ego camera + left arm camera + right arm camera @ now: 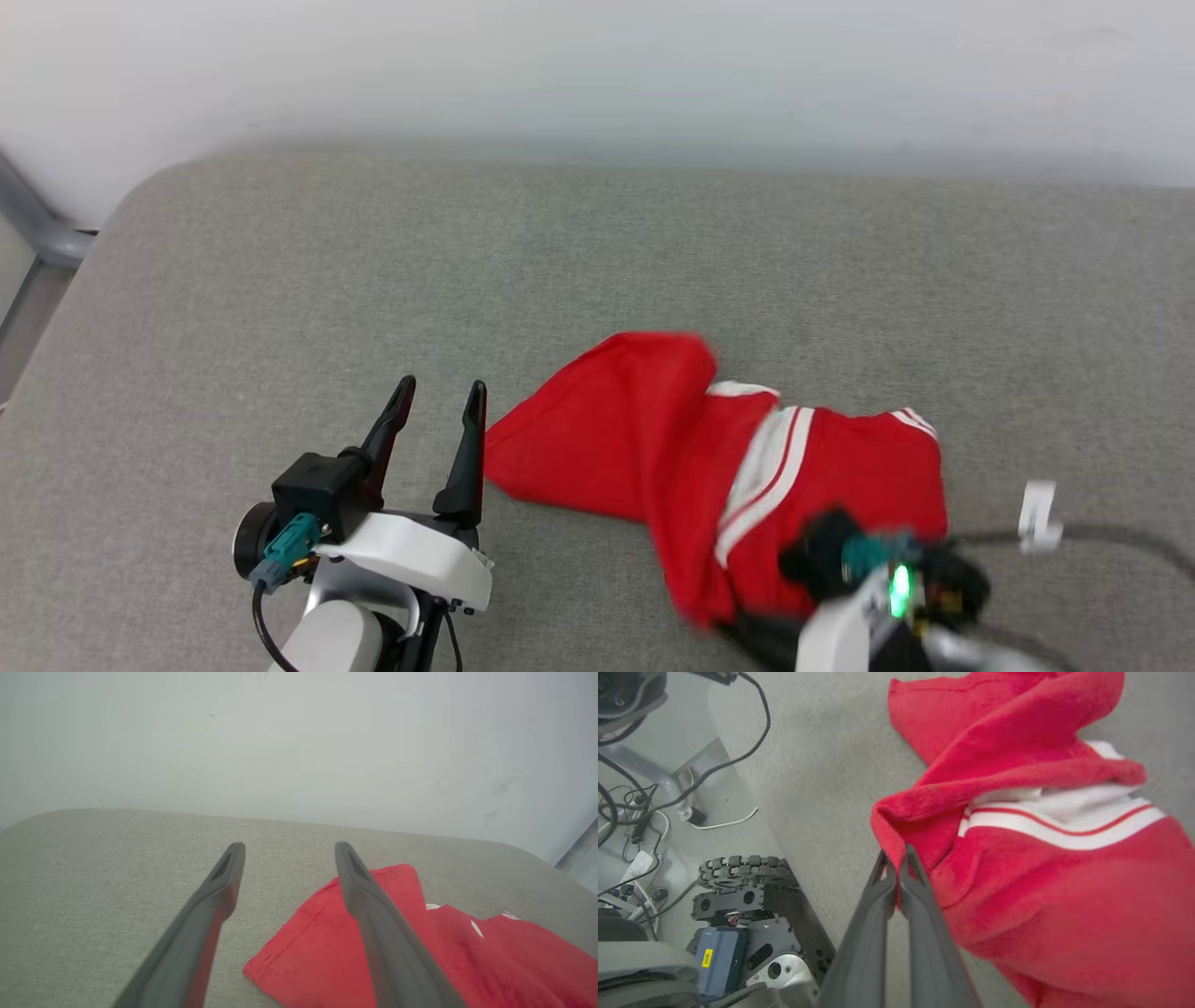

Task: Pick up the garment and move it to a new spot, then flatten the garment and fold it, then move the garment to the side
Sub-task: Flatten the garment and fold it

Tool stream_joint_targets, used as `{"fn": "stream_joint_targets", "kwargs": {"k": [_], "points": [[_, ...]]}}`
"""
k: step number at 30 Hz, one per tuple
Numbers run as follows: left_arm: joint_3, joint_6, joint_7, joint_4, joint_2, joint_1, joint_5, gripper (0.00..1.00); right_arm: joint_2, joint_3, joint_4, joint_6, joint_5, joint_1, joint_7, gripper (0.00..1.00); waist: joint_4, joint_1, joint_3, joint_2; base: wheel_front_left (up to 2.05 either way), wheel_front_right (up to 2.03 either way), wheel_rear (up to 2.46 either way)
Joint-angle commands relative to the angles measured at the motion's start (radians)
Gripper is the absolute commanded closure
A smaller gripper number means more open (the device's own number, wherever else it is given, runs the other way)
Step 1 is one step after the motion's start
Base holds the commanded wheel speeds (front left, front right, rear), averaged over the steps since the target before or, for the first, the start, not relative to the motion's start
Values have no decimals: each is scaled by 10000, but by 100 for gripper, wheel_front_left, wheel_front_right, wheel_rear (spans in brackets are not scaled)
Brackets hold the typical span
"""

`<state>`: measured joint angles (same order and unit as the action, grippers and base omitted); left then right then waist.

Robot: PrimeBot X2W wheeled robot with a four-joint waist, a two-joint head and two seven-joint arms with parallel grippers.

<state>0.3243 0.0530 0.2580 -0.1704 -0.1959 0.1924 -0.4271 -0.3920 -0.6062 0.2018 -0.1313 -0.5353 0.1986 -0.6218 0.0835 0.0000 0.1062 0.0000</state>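
The garment (653, 448) lies crumpled on the grey padded surface (597, 261), right of centre in the head view. It shows red cloth with white bands edged by thin red stripes, and no print on it can be read.

The right gripper (895, 858) is clenched on a fold at the garment's near edge, with red fabric pinched between its tips.

The left gripper (442, 385) stands released, fingers spread, just beside the garment's left corner.

On the robot's base, a yellow sticker (707, 957) carries dark characters – possibly "800", though too small to be sure.
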Motion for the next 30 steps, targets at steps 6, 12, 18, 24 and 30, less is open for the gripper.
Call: {"fn": "stream_joint_targets", "kwargs": {"k": [6,12,18,24,30], "points": [[78,30,-126,-33,-103,-260,-118,0,212,924,-456,9,-302,-3604,-812,100,-288,0,-259,0,0,0,0],[77,81,-190,-64,-176,-411,-169,0,1049,1936,-889,9,166,-4810,17,0,-440,0,-445,0,0,0,0],[117,91,-245,-85,-244,-474,-211,0,1615,1974,-402,9,571,-4507,1681,0,-479,0,-662,0,0,0,0],[157,171,-286,-67,-268,-639,-234,0,2052,2175,-29,9,639,-4168,3873,0,-446,0,-903,0,0,0,0],[106,273,-324,64,-365,-693,-263,0,2168,3262,-196,9,769,-3661,4409,0,-411,0,-921,0,0,0,0]]}}
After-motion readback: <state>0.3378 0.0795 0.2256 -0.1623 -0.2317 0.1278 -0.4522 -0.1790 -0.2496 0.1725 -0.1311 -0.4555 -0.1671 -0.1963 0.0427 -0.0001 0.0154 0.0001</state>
